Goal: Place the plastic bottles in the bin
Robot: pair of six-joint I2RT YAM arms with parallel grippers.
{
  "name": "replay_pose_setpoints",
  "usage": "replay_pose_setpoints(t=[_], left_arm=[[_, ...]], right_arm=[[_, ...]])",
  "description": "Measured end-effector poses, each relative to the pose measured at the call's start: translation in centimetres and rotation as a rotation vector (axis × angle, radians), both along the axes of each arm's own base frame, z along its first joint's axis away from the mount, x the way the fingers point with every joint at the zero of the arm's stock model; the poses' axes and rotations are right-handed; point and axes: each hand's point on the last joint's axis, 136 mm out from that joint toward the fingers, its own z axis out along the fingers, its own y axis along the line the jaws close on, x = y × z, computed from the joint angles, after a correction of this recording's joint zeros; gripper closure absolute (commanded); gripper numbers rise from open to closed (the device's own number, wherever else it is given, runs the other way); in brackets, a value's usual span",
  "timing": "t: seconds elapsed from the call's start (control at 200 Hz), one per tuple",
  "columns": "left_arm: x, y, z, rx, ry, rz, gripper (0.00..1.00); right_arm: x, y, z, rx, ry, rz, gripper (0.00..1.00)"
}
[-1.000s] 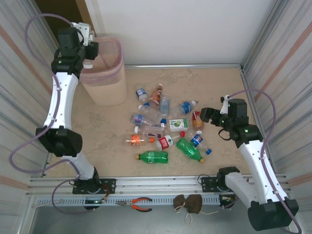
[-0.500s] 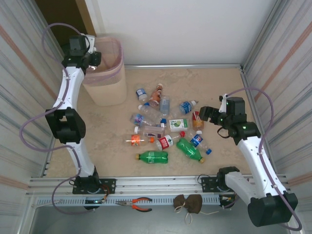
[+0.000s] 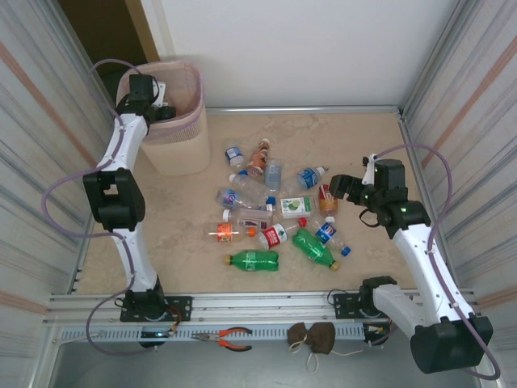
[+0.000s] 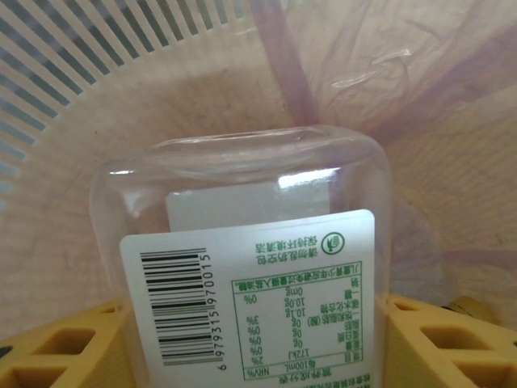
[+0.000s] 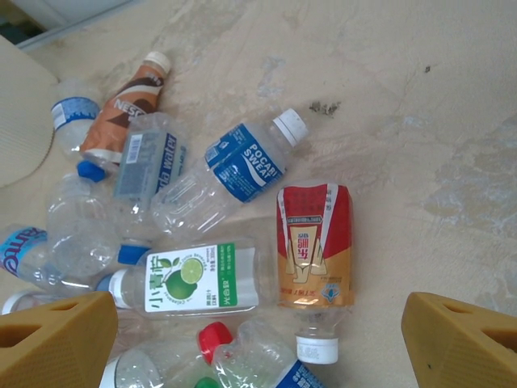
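Nearest the arms: a green bottle [image 3: 253,259] lay on its side on the counter [image 3: 380,153], at the front of the heap.
Heap: a dozen or more bottles [image 3: 266,210] lay scattered across the middle of the counter, some touching, all of them outside the bin.
Right hand: the right hand [image 3: 346,188] hung spread wide and empty over the heap's right side. A red-and-gold bottle [image 5: 313,246] lay untouched beneath it.
Left hand: far back, the left hand [image 3: 161,111] was clenched on a clear bottle [image 4: 258,242] with a white label.
Clear bottle: its base pointed down into the bin's mouth, over the pink bag, and it was not yet let go.
Bin: the bin [image 3: 174,149] stood in the far left corner, close beside the heap. I couldn't tell what it already held.
Progress: early going, I'd say, with one bottle a drop away from done and nearly the whole heap left.
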Motion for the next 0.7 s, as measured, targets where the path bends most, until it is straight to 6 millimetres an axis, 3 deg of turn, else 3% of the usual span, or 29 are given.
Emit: replay_pose_setpoints(t=[0.17, 0.446, 0.701], left_arm=[[0.5, -0.4, -0.4, -0.033, 0.027, 0.003, 0.51], [-0.2, -0.6, -1.0, -0.059, 0.074, 0.013, 0.35], [-0.5, -0.7, -1.0, -0.07, 0.088, 0.016, 0.27]], right_arm=[[-0.1, 0.0, -0.5, -0.002, 0.012, 0.0, 0.1], [-0.1, 0.0, -0.5, -0.002, 0.014, 0.0, 0.1], [-0.1, 0.0, -0.5, -0.002, 0.014, 0.0, 0.1]])
